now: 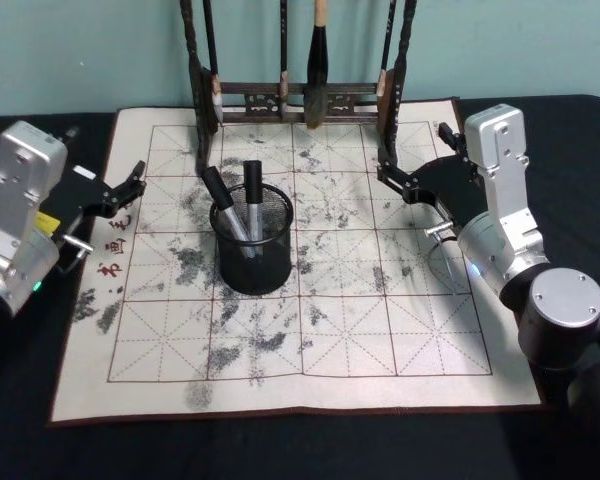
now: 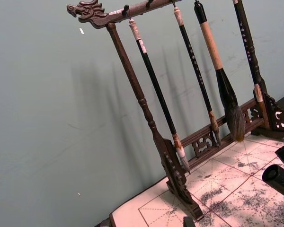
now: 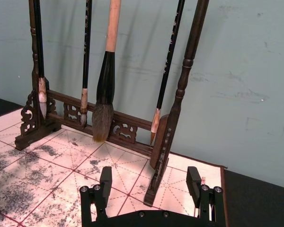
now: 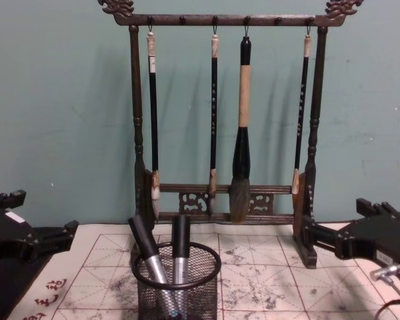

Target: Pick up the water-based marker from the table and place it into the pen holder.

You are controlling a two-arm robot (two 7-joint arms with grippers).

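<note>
Markers stand inside round black wire-mesh pen holder.

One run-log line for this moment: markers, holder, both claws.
markers: two standing in holder | mat: no marker lying | left claw: open, holds nothing, left of holder | right claw: open, holds nothing, by brush rack

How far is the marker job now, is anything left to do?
Looks done: two markers stand in the pen holder, and none lies on the mat. The left end effector and the right end effector sit open and empty at the mat's sides. Nothing visible remains.
</note>
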